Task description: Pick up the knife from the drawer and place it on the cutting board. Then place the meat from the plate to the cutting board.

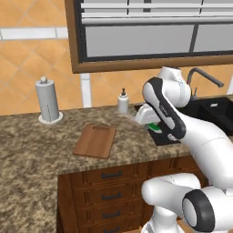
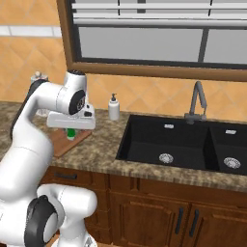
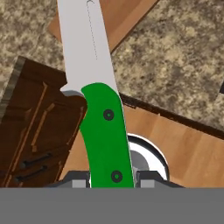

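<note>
Paper towel roll [image 1: 48,100]: upright at the far left of the granite counter [image 1: 32,145].
Cutting board [image 1: 95,140]: flat on the counter, bare, right of the roll.
Soap bottle [image 1: 123,102]: by the wall, behind the board's right side.
Knife [image 3: 98,92]: green handle pinched between the fingers, blade pointing away, held in the air above the counter edge.
Gripper [image 3: 113,179]: clamped on the knife's handle, right of the board.
Sink [image 2: 183,144]: black, far right.

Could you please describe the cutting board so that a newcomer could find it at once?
Start at the speckled granite counter left of the black sink. The cutting board lies flat there, near the paper towel roll: the reddish-brown wooden rectangle.
</note>
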Controlling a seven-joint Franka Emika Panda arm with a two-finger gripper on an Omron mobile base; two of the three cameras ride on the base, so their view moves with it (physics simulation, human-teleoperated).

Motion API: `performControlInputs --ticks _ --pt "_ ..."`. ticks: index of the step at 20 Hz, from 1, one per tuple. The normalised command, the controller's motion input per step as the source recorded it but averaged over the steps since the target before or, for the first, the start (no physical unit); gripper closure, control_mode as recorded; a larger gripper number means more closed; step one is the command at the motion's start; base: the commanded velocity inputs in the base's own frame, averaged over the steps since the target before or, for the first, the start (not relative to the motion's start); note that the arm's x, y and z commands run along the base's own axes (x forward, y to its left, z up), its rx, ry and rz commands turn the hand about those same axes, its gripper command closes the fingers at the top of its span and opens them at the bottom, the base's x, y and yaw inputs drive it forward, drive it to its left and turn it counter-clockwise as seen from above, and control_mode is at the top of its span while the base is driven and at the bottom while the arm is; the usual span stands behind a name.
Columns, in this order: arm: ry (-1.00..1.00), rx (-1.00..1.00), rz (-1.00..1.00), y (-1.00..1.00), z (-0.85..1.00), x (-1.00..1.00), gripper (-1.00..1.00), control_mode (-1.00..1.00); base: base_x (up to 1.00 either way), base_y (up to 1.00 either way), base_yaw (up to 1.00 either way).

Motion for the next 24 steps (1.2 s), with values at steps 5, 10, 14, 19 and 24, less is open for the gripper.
performControlInputs --ticks 5,10,14,19,24 --pt "0.0 -0.18 0.01 0.69 0.0 0.22 1.0 -1.0 0.0 0.0 0.0" --pt "0.0 -0.19 0.02 0.74 -0.03 0.27 1.0 -1.0 0.0 0.0 0.0" --pt "0.0 -0.07 0.0 0.73 -0.09 0.08 1.0 -1.0 0.0 0.0 0.0" --pt "-0.07 -0.02 0.0 0.47 -0.32 -0.01 1.0 -1.0 0.0 0.0 0.0" --pt "-0.04 -0.01 0.03 0.13 -0.63 0.13 1.0 -1.0 0.0 0.0 0.0"
